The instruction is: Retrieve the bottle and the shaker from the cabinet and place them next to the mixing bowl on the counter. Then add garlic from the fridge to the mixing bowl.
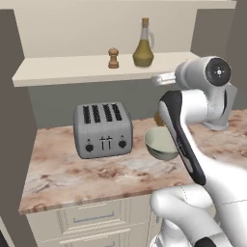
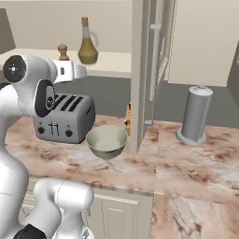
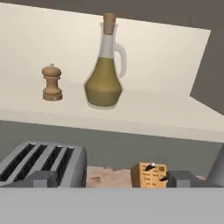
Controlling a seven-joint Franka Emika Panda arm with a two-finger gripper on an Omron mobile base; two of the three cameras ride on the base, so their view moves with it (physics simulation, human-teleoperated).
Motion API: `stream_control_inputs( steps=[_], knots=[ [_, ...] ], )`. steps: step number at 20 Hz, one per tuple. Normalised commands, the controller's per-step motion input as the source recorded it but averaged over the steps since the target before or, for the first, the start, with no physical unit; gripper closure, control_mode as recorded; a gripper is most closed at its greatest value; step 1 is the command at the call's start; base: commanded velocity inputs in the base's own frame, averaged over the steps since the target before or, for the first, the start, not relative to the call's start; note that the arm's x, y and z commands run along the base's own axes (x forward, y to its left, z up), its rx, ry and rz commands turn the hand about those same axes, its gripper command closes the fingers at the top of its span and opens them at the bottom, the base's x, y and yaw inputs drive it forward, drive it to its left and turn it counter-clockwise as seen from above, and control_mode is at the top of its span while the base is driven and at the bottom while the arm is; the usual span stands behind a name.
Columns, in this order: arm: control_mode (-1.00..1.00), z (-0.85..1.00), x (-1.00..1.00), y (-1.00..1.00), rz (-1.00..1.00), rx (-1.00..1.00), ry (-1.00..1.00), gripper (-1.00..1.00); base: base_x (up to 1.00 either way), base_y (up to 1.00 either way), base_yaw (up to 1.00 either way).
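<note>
The bottle (image 1: 144, 50) (image 2: 87, 49) (image 3: 103, 83), olive-yellow glass with a brown stopper, stands upright on the cabinet shelf (image 1: 72, 70) (image 3: 153, 113). To its left is the small brown shaker (image 1: 113, 58) (image 2: 62, 52) (image 3: 52, 83). My gripper (image 1: 157, 78) (image 2: 84, 71) (image 3: 113, 179) hangs in front of the shelf edge, a little below it, facing the bottle. It is open and holds nothing. The pale green mixing bowl (image 1: 159, 142) (image 2: 107, 141) sits on the marble counter (image 1: 96, 173) (image 2: 186, 168) below my arm. The cabinet door stands open to the right. The garlic is hidden.
A steel toaster (image 1: 102, 129) (image 2: 65, 119) (image 3: 41, 164) stands left of the bowl. An orange knife block (image 2: 127, 116) (image 3: 148, 175) is behind the bowl. A grey paper-towel roll (image 2: 195, 114) stands on the counter right of the open cabinet door.
</note>
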Motion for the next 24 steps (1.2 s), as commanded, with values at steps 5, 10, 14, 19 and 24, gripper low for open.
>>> stream_control_inputs(
  steps=[5, 10, 14, 19, 24],
  knots=[
    [-1.0, 0.83, 0.06, 0.06, 0.16, 0.06, -0.23, -1.0, 0.0, 0.0, 0.0],
    [-1.0, 0.81, 0.09, 0.0, 0.16, 0.01, -0.13, -1.0, 0.0, 0.0, 0.0],
    [-1.0, 0.22, 0.24, 0.0, 0.04, -0.02, -0.08, -1.0, 0.0, 0.0, 0.0],
    [-1.0, 0.08, 0.55, 0.02, 0.01, 0.0, 0.15, -1.0, 0.0, 0.0, 0.0],
    [-1.0, -0.06, 0.48, 0.03, -0.02, -0.02, -0.05, -1.0, 0.0, 0.0, 0.0]
  ],
)
